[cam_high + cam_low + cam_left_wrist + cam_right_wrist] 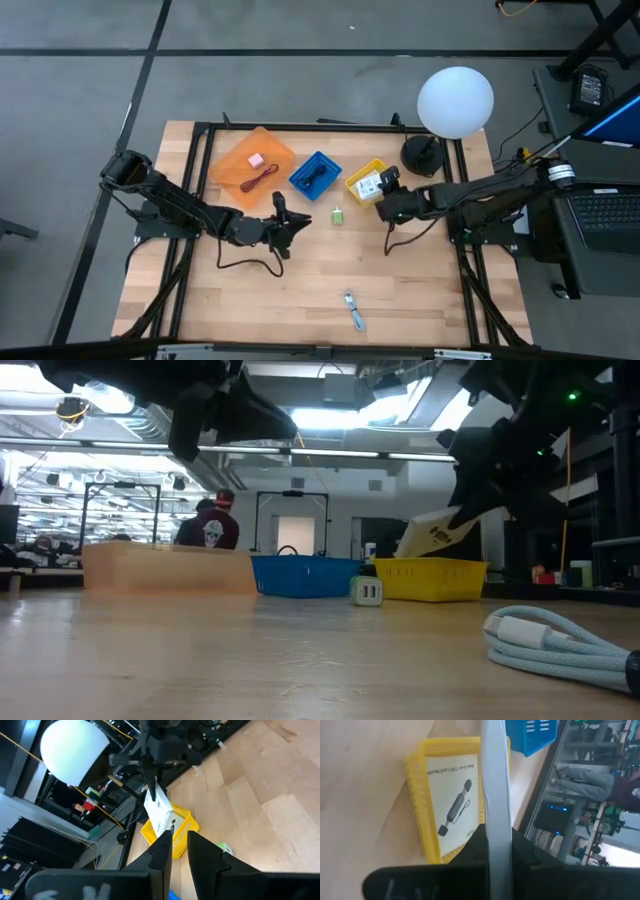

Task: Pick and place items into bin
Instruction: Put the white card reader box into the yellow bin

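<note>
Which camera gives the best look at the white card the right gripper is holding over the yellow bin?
The left wrist view: the white card shows face-on, hanging from the right gripper above the yellow bin. The right wrist view sees it only edge-on, the low view shows it tilted and dim, and the high view shows it small.

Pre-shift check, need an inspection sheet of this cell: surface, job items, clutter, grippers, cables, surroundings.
Surface: wooden table.
Job items: pink block and red cord in orange bin; black cable in blue bin; packet in yellow bin; green piece and pale cord on table.
Clutter: white globe lamp.
Grippers: left gripper near green piece; right gripper shut on white card over yellow bin.
Cables: pale cord on table.
Surroundings: person behind.
</note>
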